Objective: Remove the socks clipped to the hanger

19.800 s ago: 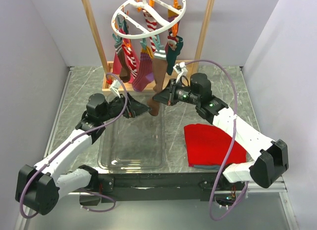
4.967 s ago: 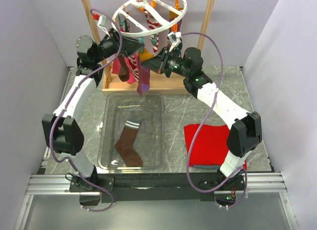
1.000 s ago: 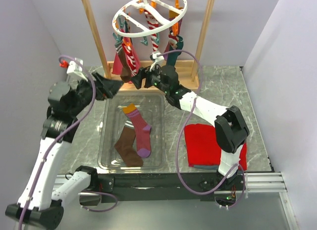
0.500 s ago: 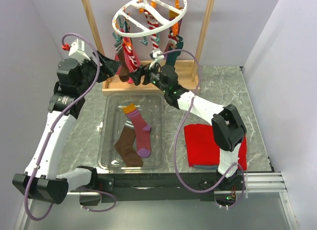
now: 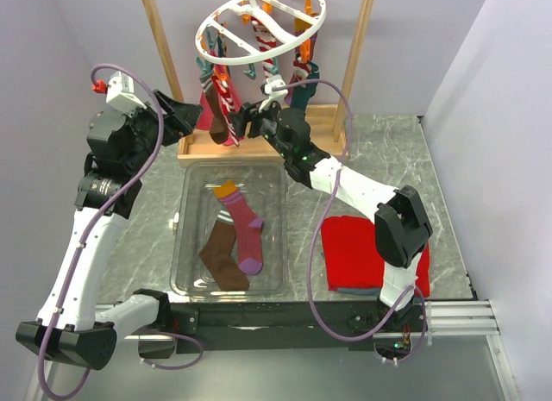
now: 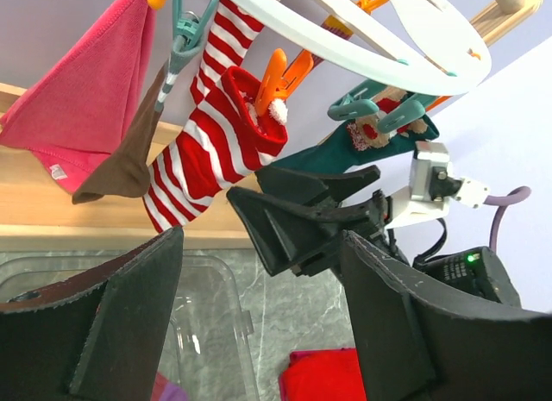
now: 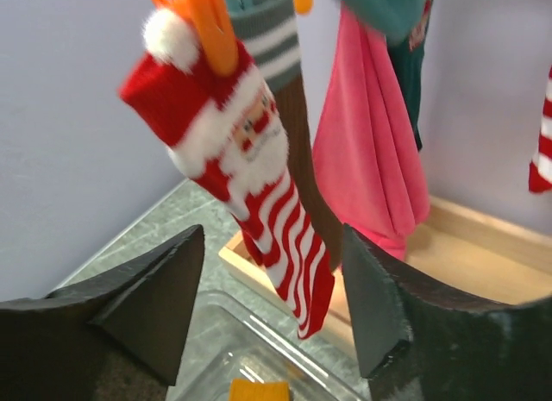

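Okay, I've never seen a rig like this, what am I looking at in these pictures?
Two robot arms stand at a table. One picture looks down from above; the other two come from a camera on each wrist, the dark shapes being that arm's own fingers. The left gripper and right gripper are open and empty, up by a round hanger with a striped sock and others clipped on. A clear bin holds a brown sock and a magenta sock; a red cloth lies beside it.

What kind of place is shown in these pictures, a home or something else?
Likely a robot test booth, not a home: plain panels wall in a marble-look table, two robot arms are mounted along a metal rail, and the sock hanger hangs from a small wooden frame.
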